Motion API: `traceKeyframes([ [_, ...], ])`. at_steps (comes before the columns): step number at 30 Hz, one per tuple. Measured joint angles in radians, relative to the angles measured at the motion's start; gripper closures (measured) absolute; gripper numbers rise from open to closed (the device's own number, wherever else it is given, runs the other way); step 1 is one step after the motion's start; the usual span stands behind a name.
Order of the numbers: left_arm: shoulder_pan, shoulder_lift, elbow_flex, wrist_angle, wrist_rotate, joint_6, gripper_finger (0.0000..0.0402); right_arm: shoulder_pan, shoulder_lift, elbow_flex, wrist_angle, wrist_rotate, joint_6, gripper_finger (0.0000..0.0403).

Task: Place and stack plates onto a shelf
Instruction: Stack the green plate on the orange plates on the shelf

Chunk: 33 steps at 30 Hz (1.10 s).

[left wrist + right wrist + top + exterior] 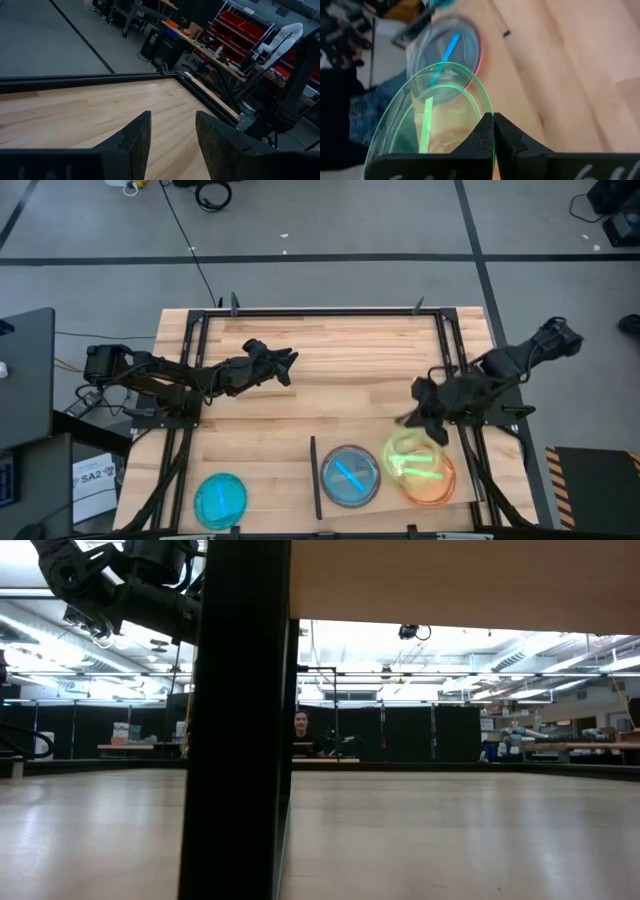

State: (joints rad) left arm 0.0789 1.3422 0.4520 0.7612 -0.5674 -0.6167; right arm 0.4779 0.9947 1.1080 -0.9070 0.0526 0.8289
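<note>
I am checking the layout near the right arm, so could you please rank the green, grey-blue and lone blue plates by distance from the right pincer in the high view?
1. Green plate: held in the right pincer, tilted above the orange plate.
2. Grey-blue plate: on the shelf, beside the orange one.
3. Lone blue plate: beyond the black strip, on the left arm's side.

A white label beside the table seems to read "SA2".
</note>
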Motion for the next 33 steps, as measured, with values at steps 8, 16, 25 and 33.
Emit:
traceKeyframes([
  [8, 0.000, 0.000, 0.000, 0.000, 0.000, 0.000, 0.0239, 0.170, 0.076, 0.000, -0.001, 0.071, 0.086, 0.0397],
  [16, 0.000, 0.000, 0.000, 0.000, 0.023, 0.000, 0.0239, 0.278, 0.115, 0.000, -0.068, 0.092, 0.171, 0.0397],
  [25, 0.000, 0.000, 0.000, 0.000, 0.023, 0.000, 0.0239, 0.289, 0.116, 0.000, -0.105, 0.114, 0.201, 0.0396],
  [33, 0.000, 0.000, 0.000, 0.000, 0.023, 0.000, 0.0239, 0.289, 0.116, 0.000, -0.106, 0.100, 0.201, 0.0379],
])
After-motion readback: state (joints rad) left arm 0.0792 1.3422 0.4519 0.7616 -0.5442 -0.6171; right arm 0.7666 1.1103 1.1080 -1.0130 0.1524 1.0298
